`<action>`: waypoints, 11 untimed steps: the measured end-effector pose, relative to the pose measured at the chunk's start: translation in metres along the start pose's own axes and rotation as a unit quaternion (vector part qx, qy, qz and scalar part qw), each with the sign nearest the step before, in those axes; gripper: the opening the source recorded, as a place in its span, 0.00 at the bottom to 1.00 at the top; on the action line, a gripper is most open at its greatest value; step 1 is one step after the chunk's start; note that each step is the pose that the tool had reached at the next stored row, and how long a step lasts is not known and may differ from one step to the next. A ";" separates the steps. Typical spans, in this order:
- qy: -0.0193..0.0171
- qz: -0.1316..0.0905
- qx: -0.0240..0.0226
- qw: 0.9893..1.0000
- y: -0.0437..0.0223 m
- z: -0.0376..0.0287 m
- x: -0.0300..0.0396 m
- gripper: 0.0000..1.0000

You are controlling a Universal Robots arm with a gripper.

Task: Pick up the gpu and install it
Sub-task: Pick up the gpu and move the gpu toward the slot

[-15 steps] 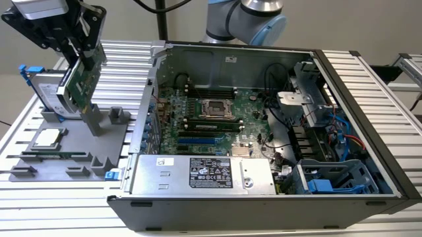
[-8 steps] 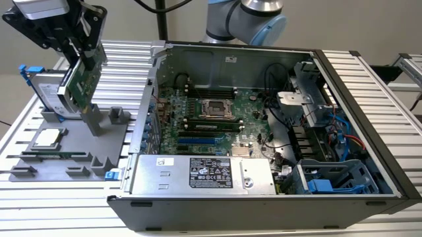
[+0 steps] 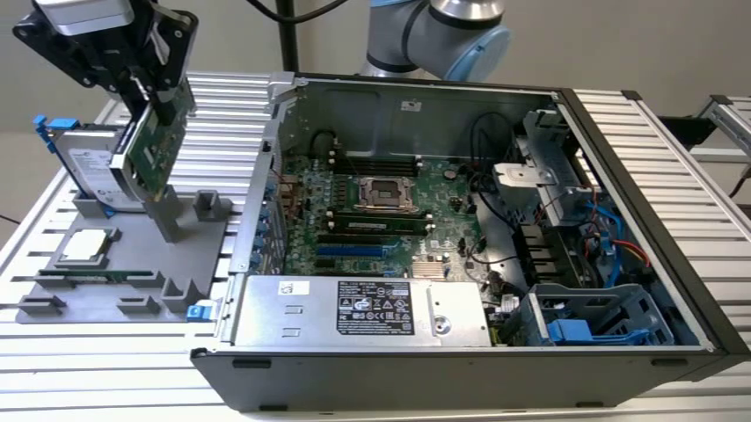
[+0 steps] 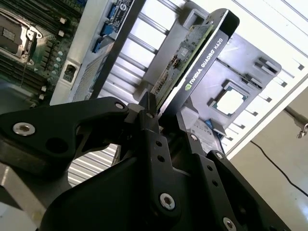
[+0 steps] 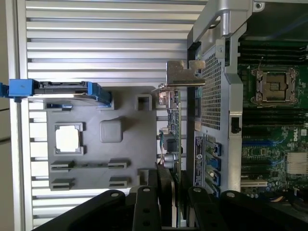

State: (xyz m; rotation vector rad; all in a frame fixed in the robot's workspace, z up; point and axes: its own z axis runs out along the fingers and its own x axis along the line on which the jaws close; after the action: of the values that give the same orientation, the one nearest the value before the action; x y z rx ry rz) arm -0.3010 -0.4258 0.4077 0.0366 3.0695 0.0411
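The gpu, a green circuit board with a black cooler and a silver end bracket, hangs tilted over the grey holder tray at the exterior view's left. My gripper is shut on its upper edge. The second wrist view shows the black fingers clamped on the gpu, board on one side and cooler on the other. Seen edge-on in the first wrist view, the gpu lies between the tray and the computer case's wall, with my gripper closed around it and its bracket at the far end.
The open computer case lies to the exterior view's right, with the motherboard and power supply inside. On the tray stand a silver hard drive with a blue frame, a processor and a memory stick.
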 end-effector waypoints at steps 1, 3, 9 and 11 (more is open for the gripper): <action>0.000 0.000 0.000 1.000 0.0001 0.0001 -0.0008 0.00; 0.000 0.000 0.000 1.000 0.0001 0.0002 -0.0024 0.00; 0.000 0.000 0.000 1.000 0.0001 0.0003 -0.0033 0.00; 0.000 0.000 0.000 1.000 0.0002 0.0003 -0.0038 0.00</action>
State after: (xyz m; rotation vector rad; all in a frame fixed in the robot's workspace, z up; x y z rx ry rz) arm -0.2973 -0.4257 0.4077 0.0366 3.0695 0.0412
